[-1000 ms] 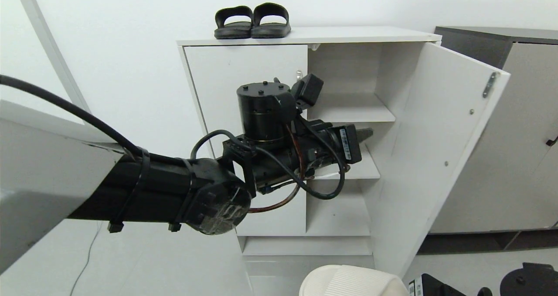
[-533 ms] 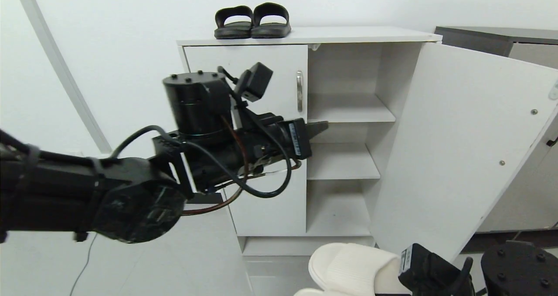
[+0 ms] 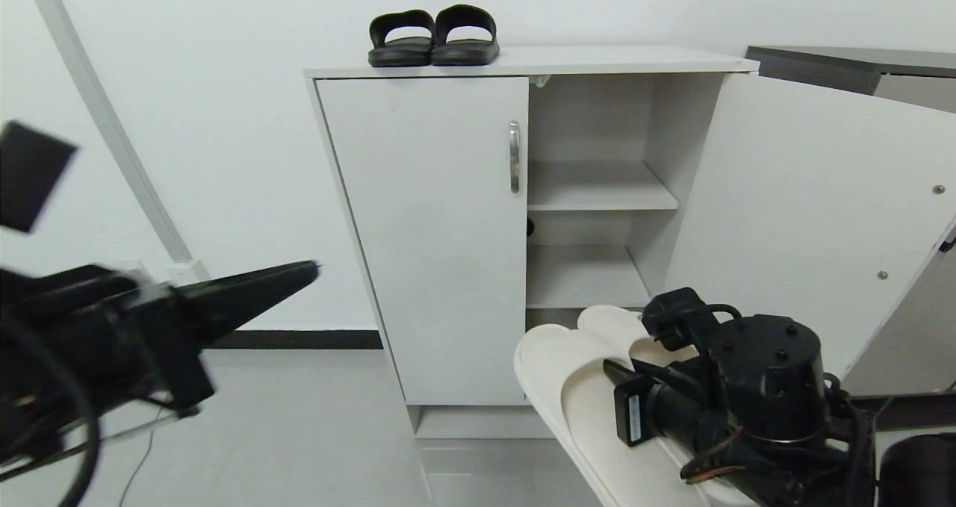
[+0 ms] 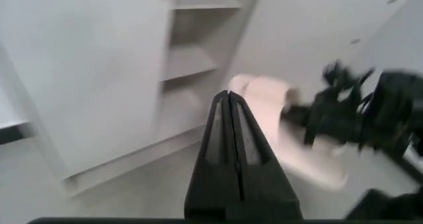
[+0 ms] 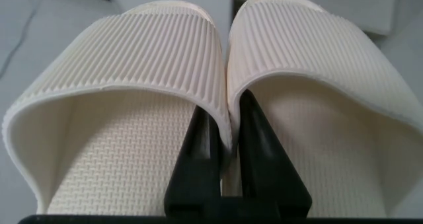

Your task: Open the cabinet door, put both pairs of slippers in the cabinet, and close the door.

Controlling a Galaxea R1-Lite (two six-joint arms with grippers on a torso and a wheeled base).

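You're loading the first pair: right pincer (image 5: pixel 225 128) clamps the cream slippers (image 3: pixel 567 372) by their inner straps. Next, carry them toward twelve o'clock into the cabinet (image 3: pixel 433 231). Left pincer (image 4: pixel 228 102) is closed, empty.

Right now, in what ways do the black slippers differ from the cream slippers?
Colour: the black slippers are dark, the cream slippers pale. Place: the black slippers stand on top of the cabinet; the cream slippers hang low before the open cabinet. State: the black slippers are untouched, the cream slippers are pinched by their inner strap edges in the right pincer. Both are open slides, side by side, neither inside the cabinet.
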